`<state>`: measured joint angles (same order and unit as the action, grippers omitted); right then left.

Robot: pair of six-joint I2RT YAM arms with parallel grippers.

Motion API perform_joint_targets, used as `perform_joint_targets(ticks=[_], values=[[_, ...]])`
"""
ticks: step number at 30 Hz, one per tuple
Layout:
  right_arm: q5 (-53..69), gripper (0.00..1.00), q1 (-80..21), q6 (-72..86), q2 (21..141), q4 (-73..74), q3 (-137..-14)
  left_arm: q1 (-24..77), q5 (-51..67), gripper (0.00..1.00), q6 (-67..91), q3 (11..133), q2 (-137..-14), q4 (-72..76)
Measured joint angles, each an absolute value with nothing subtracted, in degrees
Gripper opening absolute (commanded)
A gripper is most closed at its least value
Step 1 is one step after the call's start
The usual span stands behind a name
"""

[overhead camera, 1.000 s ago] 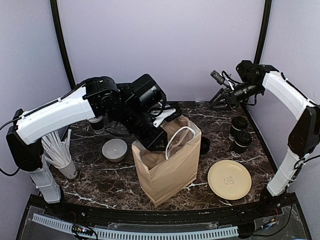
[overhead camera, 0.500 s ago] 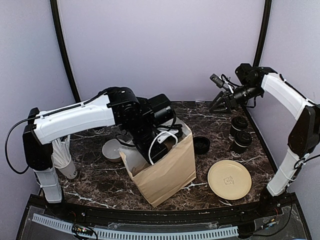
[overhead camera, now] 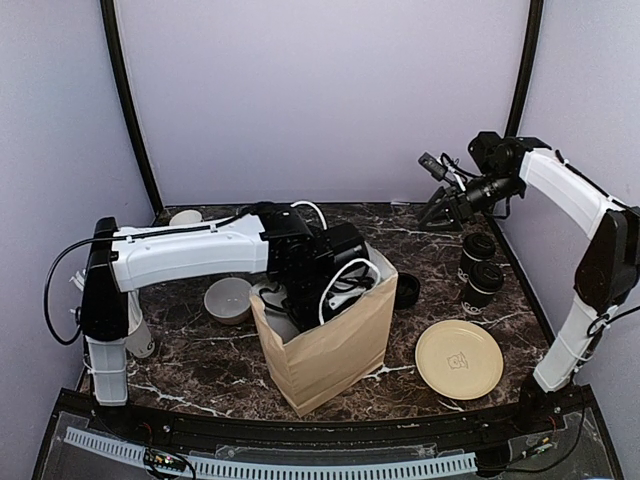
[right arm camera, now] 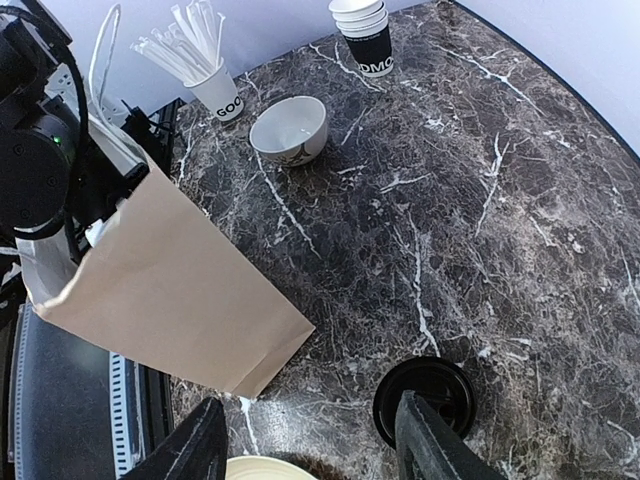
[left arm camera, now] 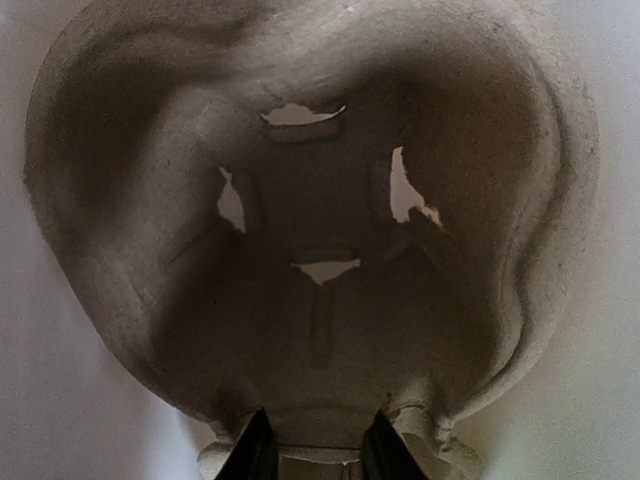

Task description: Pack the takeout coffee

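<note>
1. Two black paper cups with white lettering and black plastic lids [overhead camera: 478, 250] stand just beside each other at the right of the dark marble surface [overhead camera: 200, 370], outside the brown paper bag [overhead camera: 330, 345].
2. The left fingers [left arm camera: 252, 458] are clenched on the edge of a grey moulded-pulp cup carrier [left arm camera: 320, 250], down in the bag's mouth.
3. The right fingers [right arm camera: 200, 450] are spread apart and grasp nothing, hovering above a low stack of loose black lids [right arm camera: 425, 400].
4. A round beige plate [overhead camera: 459, 359] lies near the cups.
</note>
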<state>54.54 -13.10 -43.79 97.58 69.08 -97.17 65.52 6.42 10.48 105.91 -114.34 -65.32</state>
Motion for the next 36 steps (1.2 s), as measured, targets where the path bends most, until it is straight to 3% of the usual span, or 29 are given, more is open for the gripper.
perform_joint_targets(ticks=[17,27,36], values=[[55.6,0.58,-13.1,-44.6,99.2,69.4,-96.2,65.5,6.5,0.19,9.5,100.4,-119.5,-59.2],[56.0,0.57,-13.1,-44.6,99.9,69.8,-96.2,65.5,5.4,0.31,9.2,98.5,-120.8,-56.5],[56.0,0.57,-13.1,-44.6,99.9,70.3,-96.2,65.5,5.0,0.49,9.2,98.5,-120.8,-56.7]])
